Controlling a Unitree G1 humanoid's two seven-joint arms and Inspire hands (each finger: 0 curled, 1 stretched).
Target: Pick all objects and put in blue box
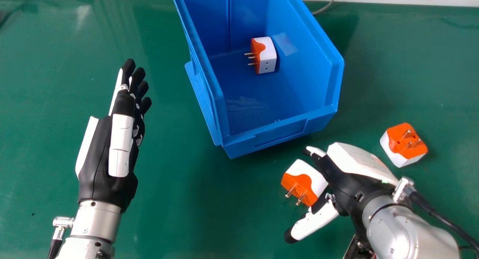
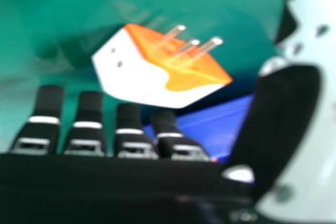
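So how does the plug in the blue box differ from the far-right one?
The boxed plug lies in the blue box, the far-right plug on the green table. The boxed plug's prongs point left, the far-right plug's upward. Both are white and orange.

- Left hand (image 1: 99, 158), left of the blue box (image 1: 280, 133): black body, white panels, black fingertips (image 1: 128, 64).
- Left forearm (image 1: 89, 247), nearer than the box: silver, cylindrical wrist collar (image 1: 98, 218) with small dark screw holes; silver connector (image 1: 63, 222), black cable (image 1: 55, 247).
- Right hand (image 1: 346, 184), at the box's near right: black body, angular white back plate (image 1: 359, 163), white thumb (image 1: 316, 221) with black tip; black fingers (image 2: 89, 108) banded white, grey metal fittings below.
- Right forearm (image 1: 411, 229), nearer than the box: rounded, silver; silver plug connector (image 1: 403, 188), black cable (image 1: 441, 214).
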